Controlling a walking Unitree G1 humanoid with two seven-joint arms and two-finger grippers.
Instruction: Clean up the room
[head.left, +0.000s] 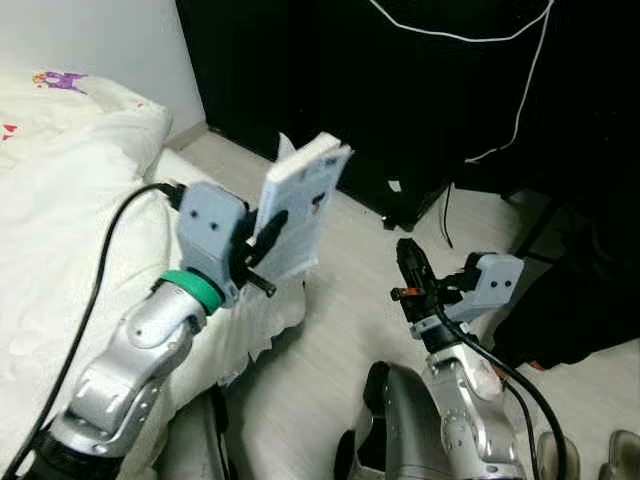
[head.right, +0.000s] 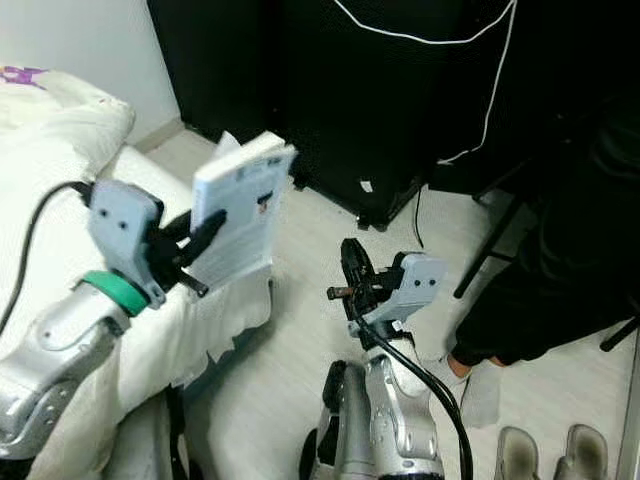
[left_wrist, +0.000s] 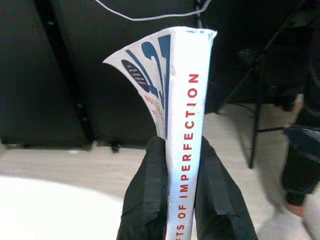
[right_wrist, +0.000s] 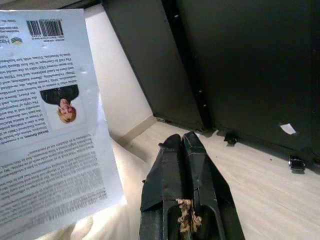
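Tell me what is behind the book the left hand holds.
Behind the book in the left hand stands a dark cabinet on pale floor. The cabinet's part behind the book is hidden.

Left gripper (head.left: 268, 240) clamps white book (head.left: 300, 205) upright above bed (head.left: 60, 200) edge; right gripper (head.left: 412, 268) idle over floor (head.left: 330, 330).

Silver arms, green wrist band (head.left: 196, 290), black cables

the book's (left_wrist: 182, 150) spine title is cut off by the frame edge.
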